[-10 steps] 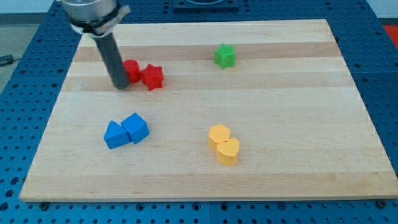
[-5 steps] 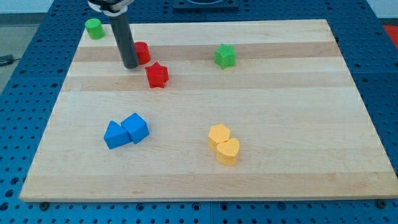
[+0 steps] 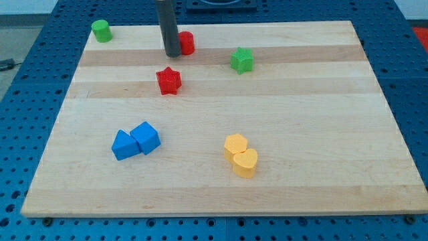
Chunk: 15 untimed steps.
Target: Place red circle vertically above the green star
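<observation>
The red circle (image 3: 186, 43) lies near the view's top, left of the green star (image 3: 242, 60) and slightly higher than it. My tip (image 3: 172, 53) touches the red circle's left side; the dark rod rises from there out of the view's top. The red star (image 3: 169, 81) sits below the tip, apart from it.
A green cylinder (image 3: 101, 30) stands at the board's top left corner. Two blue blocks (image 3: 136, 140) touch each other at the lower left. Two yellow blocks (image 3: 241, 154) touch each other at the lower middle. The wooden board (image 3: 321, 134) lies on a blue pegboard table.
My tip has moved up and to the right, pushing the red circle away from the red star toward the top edge and nearer the green star. The red star shifted slightly right earlier.
</observation>
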Motion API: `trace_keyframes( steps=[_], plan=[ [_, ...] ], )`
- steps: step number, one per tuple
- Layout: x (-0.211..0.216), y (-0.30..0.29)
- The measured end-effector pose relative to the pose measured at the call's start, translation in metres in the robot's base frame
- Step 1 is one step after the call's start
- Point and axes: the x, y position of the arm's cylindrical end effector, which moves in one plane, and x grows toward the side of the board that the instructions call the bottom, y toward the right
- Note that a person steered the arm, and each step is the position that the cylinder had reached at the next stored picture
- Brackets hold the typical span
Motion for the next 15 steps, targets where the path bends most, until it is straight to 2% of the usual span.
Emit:
trace_keyframes(
  steps=[2,4,5,7,8,10,11,15],
  plan=[
    [-0.026,0.023],
    [-0.034,0.003],
    [-0.038,0.014],
    [-0.047,0.081],
    [-0.049,0.088],
    [-0.072,0.057],
    [-0.085,0.064],
    [-0.086,0.102]
  ],
)
